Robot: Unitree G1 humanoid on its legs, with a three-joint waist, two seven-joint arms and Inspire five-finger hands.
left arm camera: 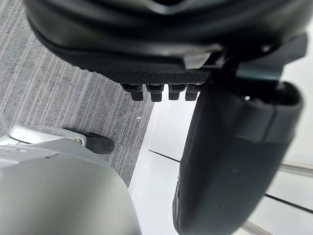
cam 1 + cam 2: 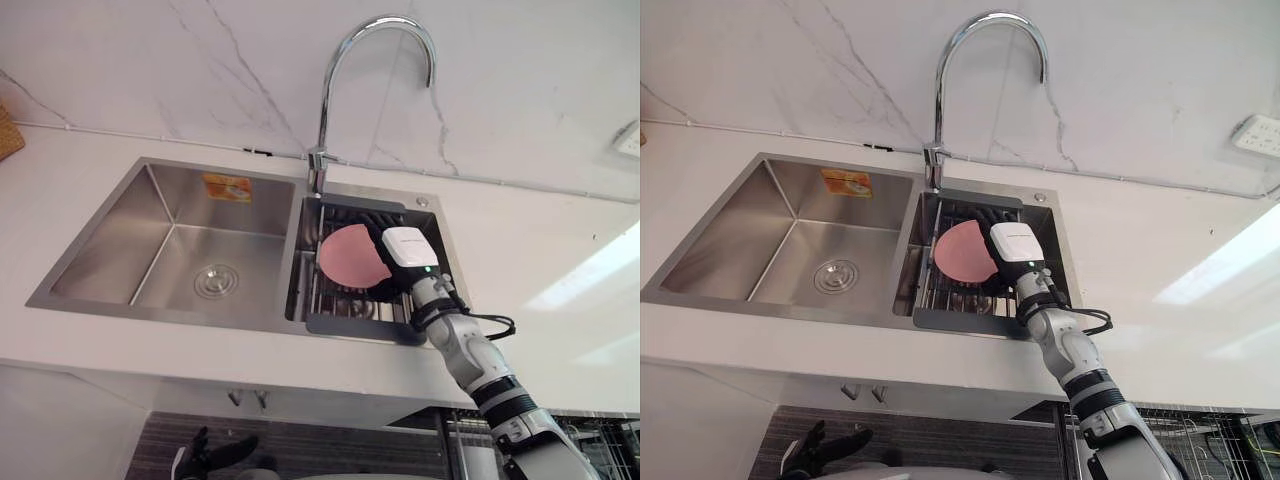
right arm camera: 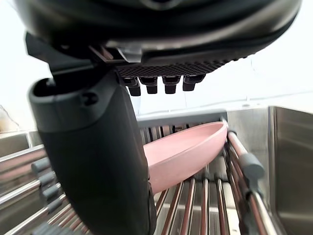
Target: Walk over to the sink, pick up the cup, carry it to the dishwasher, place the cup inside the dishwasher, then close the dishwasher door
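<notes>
Your right robot hand (image 2: 410, 250) is down in the right basin of the sink (image 2: 150, 306), over the dark dish rack (image 2: 350, 326) that sits under the faucet (image 2: 335, 70). What the task calls a cup looks like a shallow pink dish (image 2: 345, 255). It leans tilted on the rack bars, just beside the hand on its left. The head views give you the hand's white back, with dark fingers reaching straight past the dish's upper edge. The right wrist view adds what they hide: the thumb (image 3: 93, 161) stands in front of the dish, and the fingers are uncurled and clasp nothing. Your left robot hand (image 2: 215, 450) hangs low beneath the counter (image 2: 540, 270) edge, fingers spread loose and holding nothing. Its wrist view looks down on the grey striped floor (image 1: 63, 98).
</notes>
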